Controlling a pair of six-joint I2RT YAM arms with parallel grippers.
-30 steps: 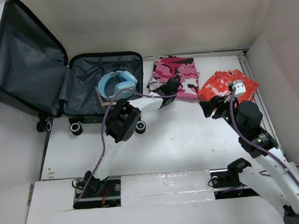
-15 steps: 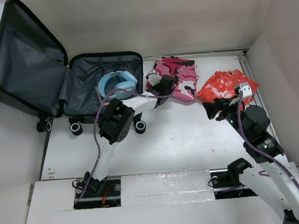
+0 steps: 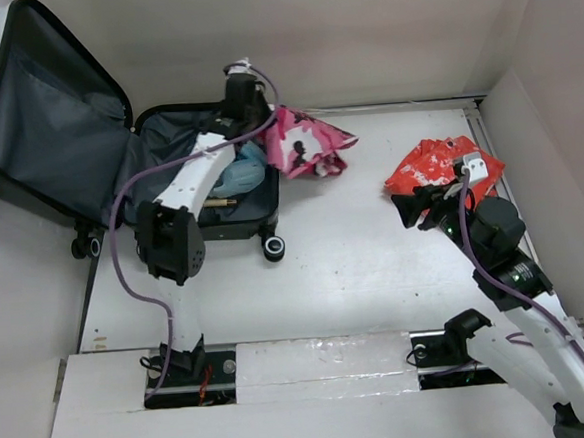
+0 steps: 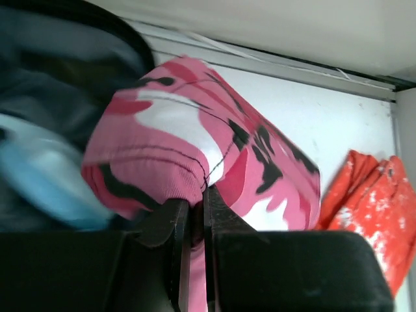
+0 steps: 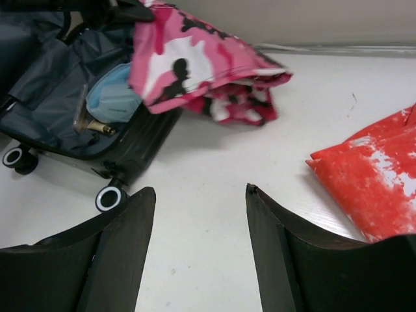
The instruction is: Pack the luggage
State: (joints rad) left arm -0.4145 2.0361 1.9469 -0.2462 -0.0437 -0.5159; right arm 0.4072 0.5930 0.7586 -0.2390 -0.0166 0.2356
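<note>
While the lid leans back past the table's left edge, the luggage (image 3: 55, 125) lies open at the far-left corner. Its dark grey lining faces up, and one black-and-white wheel (image 3: 272, 247) points toward the near edge. A light blue item (image 5: 114, 97) already sits in the lower half, with a small brownish object (image 5: 97, 125) beside it.

The shell looks stiff and probably light. On its wheels it may roll if pushed sideways, so I would press down on it, not across. For closing, the lid's far rim looks like the best place to grip, since the fabric lining would only slip and bunch.

Over the case's right rim hangs a pink camouflage garment (image 3: 305, 146), soft and drooping. The left gripper (image 4: 195, 214) has its jaws nearly together, pinching the garment's ribbed hem. Most of the cloth trails outside the case to its right, so it will probably need to go further left before release, or a fold may catch on the rim.

Near the right edge lies a red, white-flecked bundle (image 3: 439, 164), well apart from the case. The right gripper (image 5: 198, 192) hovers just on the near side of it, jaws spread wide and empty.
</note>
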